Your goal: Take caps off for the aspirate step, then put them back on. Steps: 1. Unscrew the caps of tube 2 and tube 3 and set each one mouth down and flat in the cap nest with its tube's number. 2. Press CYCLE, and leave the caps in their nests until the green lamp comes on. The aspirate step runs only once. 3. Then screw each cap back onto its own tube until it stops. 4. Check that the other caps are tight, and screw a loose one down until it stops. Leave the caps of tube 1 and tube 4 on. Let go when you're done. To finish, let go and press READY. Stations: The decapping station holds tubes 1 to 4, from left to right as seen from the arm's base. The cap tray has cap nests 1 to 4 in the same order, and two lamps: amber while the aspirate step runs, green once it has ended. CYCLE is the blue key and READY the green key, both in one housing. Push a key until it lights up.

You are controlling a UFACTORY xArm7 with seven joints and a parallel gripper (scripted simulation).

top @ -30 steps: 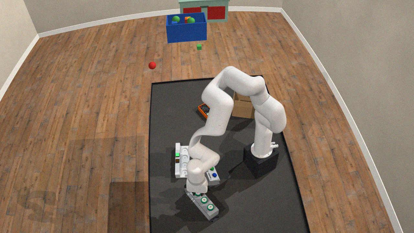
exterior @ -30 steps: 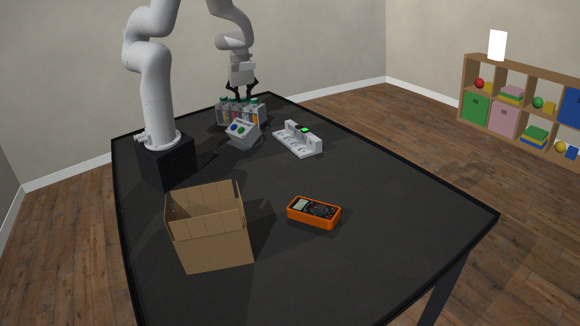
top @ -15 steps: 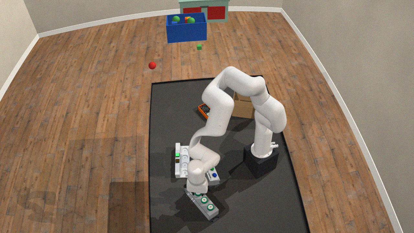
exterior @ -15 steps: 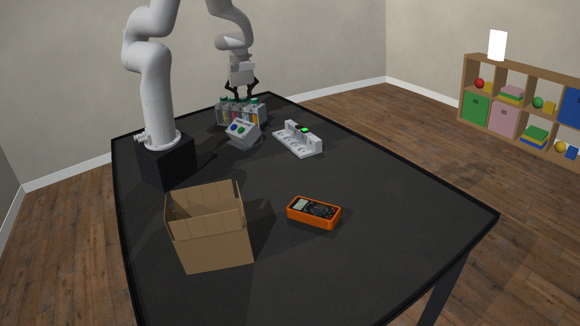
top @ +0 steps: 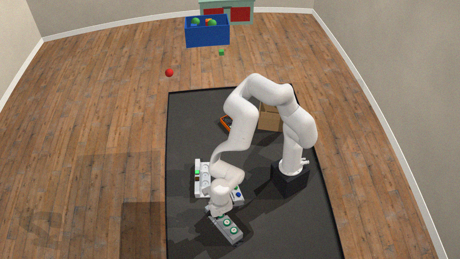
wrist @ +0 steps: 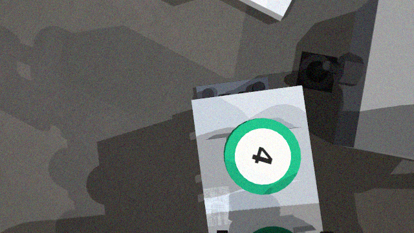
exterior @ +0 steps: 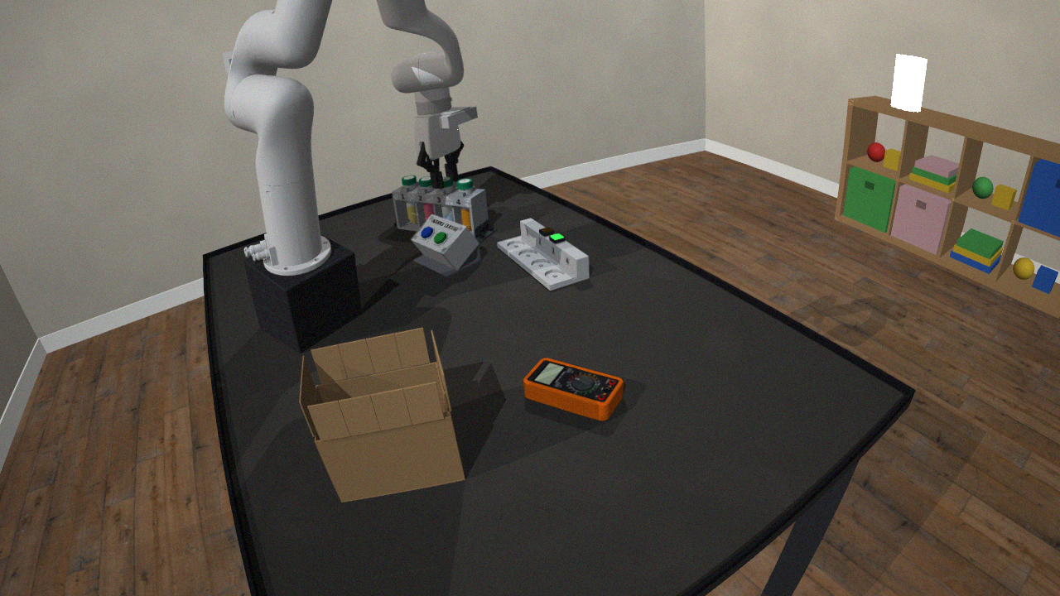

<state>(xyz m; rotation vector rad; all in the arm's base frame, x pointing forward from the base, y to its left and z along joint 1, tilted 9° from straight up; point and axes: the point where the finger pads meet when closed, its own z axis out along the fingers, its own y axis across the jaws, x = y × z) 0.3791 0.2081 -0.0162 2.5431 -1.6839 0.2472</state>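
The tube rack (exterior: 438, 207) holds four tubes, and all four wear green caps. My gripper (exterior: 443, 175) hangs straight down over the cap of tube 3 (exterior: 446, 181), with its fingers a little apart on either side of the cap. It is open and not clamped on it. In the wrist view the cap of tube 4 (wrist: 262, 156) sits on its tube, and the rim of the cap of tube 3 (wrist: 273, 230) shows at the bottom edge; the fingers are out of frame. From above, my wrist (top: 219, 206) covers the rack's far end (top: 225, 225). The cap tray (exterior: 544, 259) has empty nests and its green lamp (exterior: 557, 237) is lit.
The key housing (exterior: 445, 246) with the blue key (exterior: 426, 232) and the green key (exterior: 440, 237) stands right in front of the rack. An open cardboard box (exterior: 378, 411) and an orange multimeter (exterior: 572, 387) lie farther down the table. The arm's base (exterior: 300, 285) is to the left.
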